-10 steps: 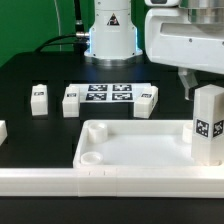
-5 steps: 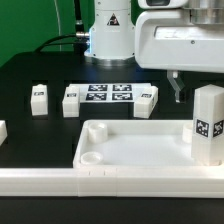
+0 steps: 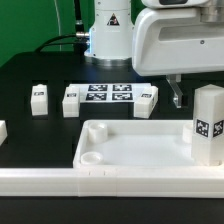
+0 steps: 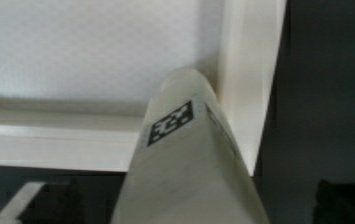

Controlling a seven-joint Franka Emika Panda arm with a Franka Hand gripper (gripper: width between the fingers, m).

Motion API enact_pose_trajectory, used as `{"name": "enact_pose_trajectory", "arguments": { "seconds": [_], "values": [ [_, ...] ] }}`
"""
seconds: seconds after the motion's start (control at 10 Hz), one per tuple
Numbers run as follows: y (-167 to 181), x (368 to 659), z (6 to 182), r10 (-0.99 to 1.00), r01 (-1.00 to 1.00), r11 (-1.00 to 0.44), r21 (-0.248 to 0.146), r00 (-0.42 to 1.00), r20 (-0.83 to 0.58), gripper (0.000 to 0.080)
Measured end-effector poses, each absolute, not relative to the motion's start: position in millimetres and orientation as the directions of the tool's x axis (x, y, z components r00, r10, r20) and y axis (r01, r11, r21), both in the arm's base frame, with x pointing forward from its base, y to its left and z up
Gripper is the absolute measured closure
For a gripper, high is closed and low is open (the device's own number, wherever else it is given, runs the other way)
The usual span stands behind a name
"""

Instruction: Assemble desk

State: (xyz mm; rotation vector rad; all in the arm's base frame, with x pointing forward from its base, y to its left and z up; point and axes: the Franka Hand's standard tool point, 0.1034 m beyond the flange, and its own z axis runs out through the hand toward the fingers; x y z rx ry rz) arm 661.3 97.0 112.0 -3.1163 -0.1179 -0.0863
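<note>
The white tabletop [image 3: 130,145] lies rim-up near the table's front, a round socket [image 3: 90,157] showing in its corner on the exterior view's left. One white tagged leg [image 3: 208,122] stands upright in the corner on the exterior view's right. My gripper [image 3: 192,95] hovers at the top of that leg, open, with one dark finger [image 3: 177,95] showing beside it. In the wrist view the leg [image 4: 192,160] rises between the spread fingers [image 4: 343,200] without touching them, and the tabletop [image 4: 85,60] lies below.
Three more legs [image 3: 39,98] [image 3: 70,101] [image 3: 146,100] lie on the black table around the marker board [image 3: 108,95]. Another white part [image 3: 2,130] pokes in at the exterior view's left edge. A long white rail [image 3: 100,182] runs along the front.
The jaws have spread near the upright leg. The gripper body has turned in place. The leg stays standing in its corner.
</note>
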Motion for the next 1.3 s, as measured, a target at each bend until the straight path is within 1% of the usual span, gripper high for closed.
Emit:
{"name": "enact_pose_trajectory", "arguments": {
  "seconds": [0.5, 0.6, 0.7, 0.8, 0.9, 1.0, 1.1, 1.3],
  "values": [
    [96.5, 660.1, 110.5, 0.355, 0.355, -0.935, 0.007, 0.933, 0.055, 0.015],
    [96.6, 660.0, 110.4, 0.368, 0.369, -0.93, 0.007, 0.928, 0.055, 0.0171],
    [96.5, 660.0, 110.3, 0.366, 0.366, -0.93, 0.007, 0.929, 0.055, 0.0171],
    [96.5, 660.0, 110.2, 0.366, 0.366, -0.93, 0.007, 0.929, 0.055, 0.0337],
    [96.6, 660.0, 110.2, 0.354, 0.355, -0.935, 0.006, 0.933, 0.055, 0.0337],
    [96.6, 660.0, 110.2, 0.347, 0.347, -0.938, 0.005, 0.936, 0.055, 0.0512],
    [96.6, 660.0, 110.2, 0.347, 0.347, -0.938, 0.005, 0.936, 0.055, 0.0511],
    [96.9, 659.9, 110.1, 0.2, 0.201, -0.98, -0.007, 0.978, 0.056, 0.0511]
  ]
}}
